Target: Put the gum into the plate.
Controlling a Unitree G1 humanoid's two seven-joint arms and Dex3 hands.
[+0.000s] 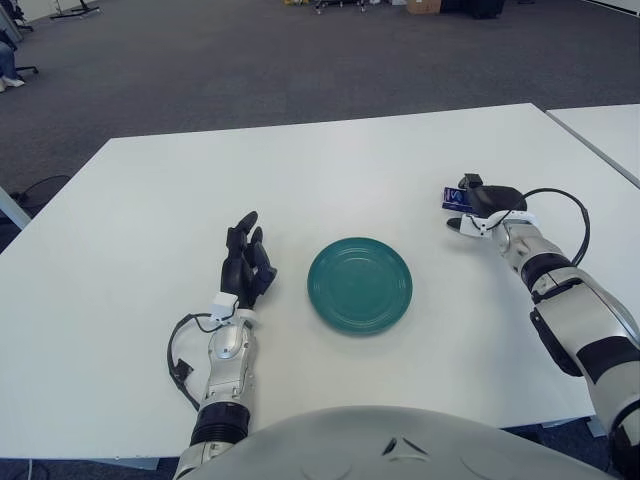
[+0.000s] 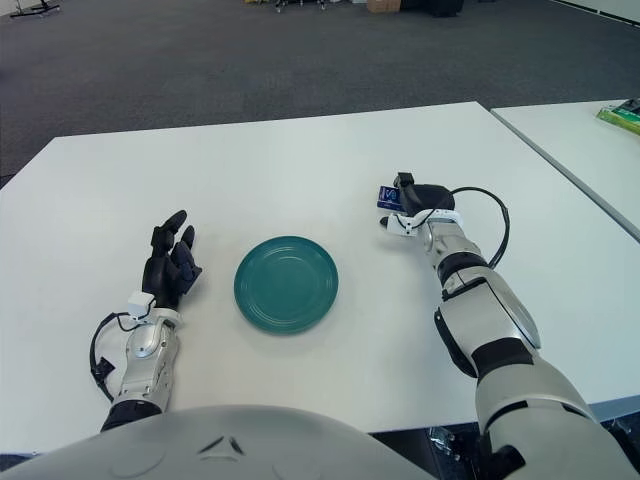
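Observation:
A round teal plate (image 1: pixel 360 284) sits on the white table near its front middle. To its right, my right hand (image 1: pixel 472 203) is curled around a small blue gum pack (image 1: pixel 453 199), whose end sticks out on the hand's left side. The hand and pack are at table level, well to the right of the plate and apart from it. My left hand (image 1: pixel 246 258) shows to the left of the plate with fingers spread and holds nothing.
The white table (image 1: pixel 300 170) stretches far behind the plate. A second white table (image 1: pixel 605 130) stands at the right with a narrow gap between. A green object (image 2: pixel 622 116) lies on it. Dark carpet lies beyond.

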